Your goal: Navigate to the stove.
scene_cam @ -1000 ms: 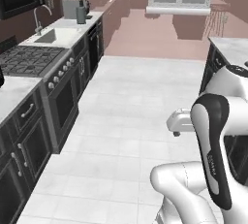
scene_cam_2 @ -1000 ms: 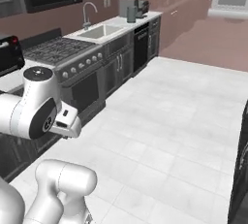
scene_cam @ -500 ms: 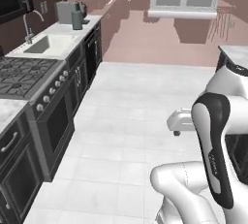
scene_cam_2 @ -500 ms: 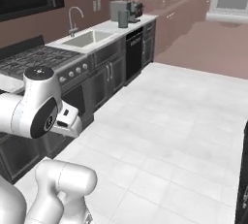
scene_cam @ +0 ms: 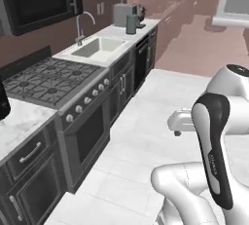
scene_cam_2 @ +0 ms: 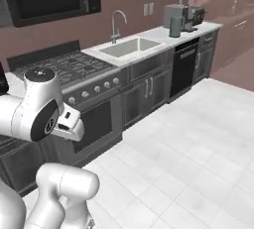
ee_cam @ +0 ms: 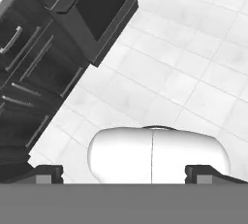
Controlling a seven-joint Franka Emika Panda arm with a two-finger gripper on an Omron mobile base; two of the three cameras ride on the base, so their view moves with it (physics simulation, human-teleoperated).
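1. Dark grey metal is showing on the stove (scene_cam: 58,92), which is sitting at the left middle of the left base view, with black grates on top and round silver knobs along its front.
2. In the right base view the stove (scene_cam_2: 84,82) is sitting at the left middle, just behind my white arm.
3. I am seeing the sink (scene_cam: 97,48) right next to the stove, further up the frame.
4. My gripper (ee_cam: 124,173) is pointing down at the white tile floor (ee_cam: 193,63), with its two tips wide apart and holding nothing.
5. The stove's dark oven door (ee_cam: 104,5) is showing at the top of the hand view.
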